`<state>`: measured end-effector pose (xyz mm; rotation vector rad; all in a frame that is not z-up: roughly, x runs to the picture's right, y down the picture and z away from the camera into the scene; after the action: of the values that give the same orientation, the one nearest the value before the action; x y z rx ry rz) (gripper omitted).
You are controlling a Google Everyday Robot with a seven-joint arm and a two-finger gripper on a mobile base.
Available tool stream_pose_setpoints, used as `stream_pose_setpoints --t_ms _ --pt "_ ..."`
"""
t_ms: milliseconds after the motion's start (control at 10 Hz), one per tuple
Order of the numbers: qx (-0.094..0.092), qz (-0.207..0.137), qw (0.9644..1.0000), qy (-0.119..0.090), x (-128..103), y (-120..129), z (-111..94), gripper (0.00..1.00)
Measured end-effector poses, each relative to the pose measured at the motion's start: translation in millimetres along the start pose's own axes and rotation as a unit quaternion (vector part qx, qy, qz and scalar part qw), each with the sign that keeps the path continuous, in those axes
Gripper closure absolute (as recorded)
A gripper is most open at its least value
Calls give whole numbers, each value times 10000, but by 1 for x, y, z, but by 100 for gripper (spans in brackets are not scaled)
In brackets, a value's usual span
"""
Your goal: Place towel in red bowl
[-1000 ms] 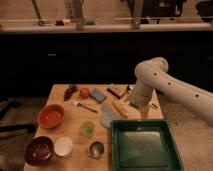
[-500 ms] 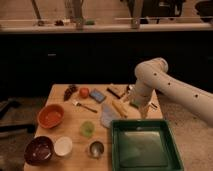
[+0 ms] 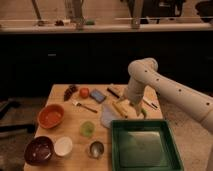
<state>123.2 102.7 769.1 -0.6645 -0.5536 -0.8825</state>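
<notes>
**A:** Where's the gripper rn?

**B:** I see the gripper point(image 3: 136, 108) pointing down, well above the back-right part of the wooden table point(image 3: 75, 120). The pale arm point(image 3: 172, 91) comes in from picture-right. It's released, not clenched.

**A:** And the towel?

**B:** The towel point(image 3: 107, 116) is a pale grey-blue cloth lying on the table. It's near the gripper, to its picture-left and a bit nearer the camera, close by the back-left corner of the green tray point(image 3: 116, 150). A yellow object point(image 3: 120, 109) lies just picture-left of the gripper, at the towel's edge.

**A:** Red bowl?

**B:** The red bowl point(image 3: 51, 116) is well apart from the gripper, far to its picture-left near the table's left edge. The towel's on the table, not in the bowl.

**A:** Anything else around?

**B:** The green tray sits directly camera-side of the gripper. Picture-left of the gripper and closer to the camera there's a green cup point(image 3: 87, 129), a metal cup point(image 3: 96, 148), a white bowl point(image 3: 63, 146) and a dark bowl point(image 3: 39, 150). Picture-left and slightly behind the gripper there's a blue block point(image 3: 98, 95), a red round item point(image 3: 84, 92) and a dark cluster point(image 3: 70, 91).
</notes>
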Motion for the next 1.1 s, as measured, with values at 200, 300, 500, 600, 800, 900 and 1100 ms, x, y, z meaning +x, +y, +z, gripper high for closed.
stream_pose_setpoints --t_ms 200,300,500,600,800,900,1100 --pt "-47 -240 9996 -127 3 -12 9 20" --pt "-50 -318 9994 -144 0 -19 12 20" --pt "-68 -559 9982 -195 -12 -42 28 20" --pt "-64 -668 9976 -176 -19 -54 35 20" --pt "7 -947 9955 10 -31 -71 52 20" --pt "42 -1029 9947 71 -33 -75 56 20" --pt "18 -1218 9924 158 -34 -80 63 20"
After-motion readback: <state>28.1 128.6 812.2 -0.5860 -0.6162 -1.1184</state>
